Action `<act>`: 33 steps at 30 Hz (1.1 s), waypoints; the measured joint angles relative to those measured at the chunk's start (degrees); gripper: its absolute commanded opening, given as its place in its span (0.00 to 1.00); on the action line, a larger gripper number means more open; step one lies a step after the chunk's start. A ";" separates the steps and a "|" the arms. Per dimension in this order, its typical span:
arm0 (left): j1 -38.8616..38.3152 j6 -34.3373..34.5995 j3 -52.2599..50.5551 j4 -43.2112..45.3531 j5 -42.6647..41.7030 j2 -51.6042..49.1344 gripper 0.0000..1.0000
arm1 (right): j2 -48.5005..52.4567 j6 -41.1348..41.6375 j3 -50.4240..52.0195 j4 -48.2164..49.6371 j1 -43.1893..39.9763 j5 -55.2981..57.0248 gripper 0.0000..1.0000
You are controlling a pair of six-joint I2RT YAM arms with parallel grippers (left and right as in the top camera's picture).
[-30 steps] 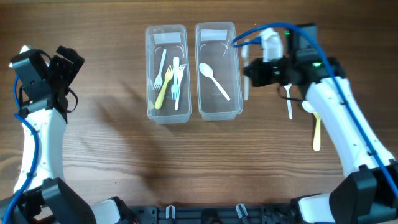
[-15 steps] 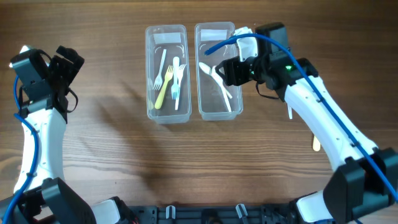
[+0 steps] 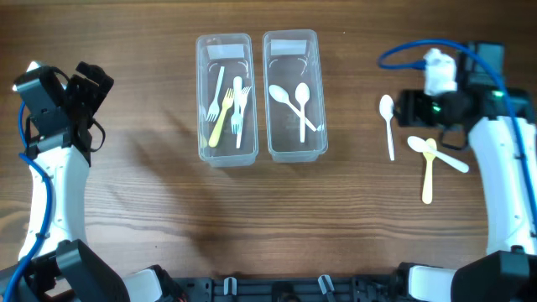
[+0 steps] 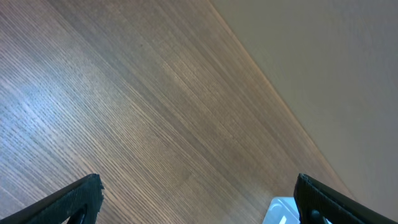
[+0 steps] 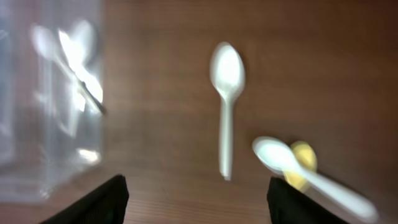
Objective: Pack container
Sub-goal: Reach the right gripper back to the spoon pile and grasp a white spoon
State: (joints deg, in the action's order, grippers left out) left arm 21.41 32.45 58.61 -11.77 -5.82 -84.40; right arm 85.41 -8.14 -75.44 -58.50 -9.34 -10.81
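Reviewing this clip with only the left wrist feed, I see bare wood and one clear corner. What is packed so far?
Observer: The right container holds two white spoons.
Operator: And the other one?
Observer: The left container holds several forks, including a yellow fork.
Operator: Anything loose on the table?
Observer: Three spoons lie right of the containers: a lone white spoon, and a second white spoon crossing a yellow spoon.

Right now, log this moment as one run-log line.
left gripper: open, empty | right gripper: open, empty | spoon box: two white spoons | table: three loose spoons
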 measured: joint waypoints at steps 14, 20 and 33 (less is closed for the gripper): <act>0.00 0.00 0.00 0.00 0.00 0.00 1.00 | 1.09 -32.17 0.07 -5.44 -15.08 10.86 0.77; 0.00 -0.02 0.00 0.00 0.00 0.00 1.00 | 7.91 -41.62 0.07 -1.18 -20.92 7.13 0.90; 0.00 0.00 0.00 0.00 0.00 0.00 1.00 | 25.11 -51.25 0.07 2.51 -21.35 1.57 0.80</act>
State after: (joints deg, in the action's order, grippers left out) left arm 21.41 32.45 58.61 -11.77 -5.82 -84.40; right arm 110.52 -59.40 -75.37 -55.99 -30.70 -9.23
